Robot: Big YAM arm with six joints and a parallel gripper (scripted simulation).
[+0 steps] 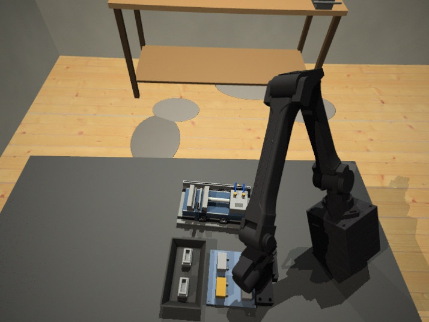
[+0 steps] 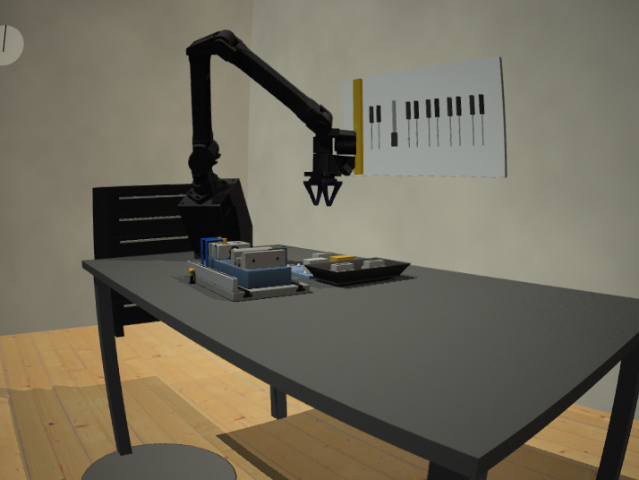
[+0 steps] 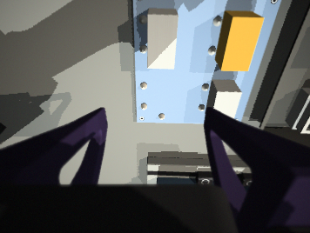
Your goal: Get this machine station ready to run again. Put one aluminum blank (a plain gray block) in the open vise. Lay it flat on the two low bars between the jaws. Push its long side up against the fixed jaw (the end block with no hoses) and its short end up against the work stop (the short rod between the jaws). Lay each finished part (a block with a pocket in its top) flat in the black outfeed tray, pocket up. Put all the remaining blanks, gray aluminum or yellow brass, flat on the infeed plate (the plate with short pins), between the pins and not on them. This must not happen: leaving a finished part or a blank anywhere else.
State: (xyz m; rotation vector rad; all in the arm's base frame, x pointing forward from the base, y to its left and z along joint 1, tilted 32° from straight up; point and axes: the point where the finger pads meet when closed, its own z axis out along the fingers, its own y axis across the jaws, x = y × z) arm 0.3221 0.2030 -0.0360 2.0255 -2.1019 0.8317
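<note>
My gripper (image 2: 322, 203) (image 3: 155, 116) is open and empty, high above the table near the infeed plate (image 1: 232, 302) (image 3: 183, 96); the arm hides it in the top view. On the plate lie a gray blank (image 1: 222, 261) (image 3: 227, 102), a yellow brass blank (image 1: 220, 287) (image 3: 241, 41) and another gray blank (image 1: 246, 295) (image 3: 162, 41), partly behind the arm in the top view. Two finished parts (image 1: 187, 256) (image 1: 183, 286) lie pocket up in the black outfeed tray (image 1: 182, 304) (image 2: 361, 273). The vise (image 1: 218, 209) (image 2: 258, 276) shows no blank between its jaws; its work stop is too small to tell.
The hosed block (image 1: 238, 204) stands at the vise's right end, with blue hoses upright. The tray stands close left of the infeed plate, with the vise behind both. The robot base (image 1: 346, 242) stands at the right. Short pins (image 3: 144, 85) rise from the plate.
</note>
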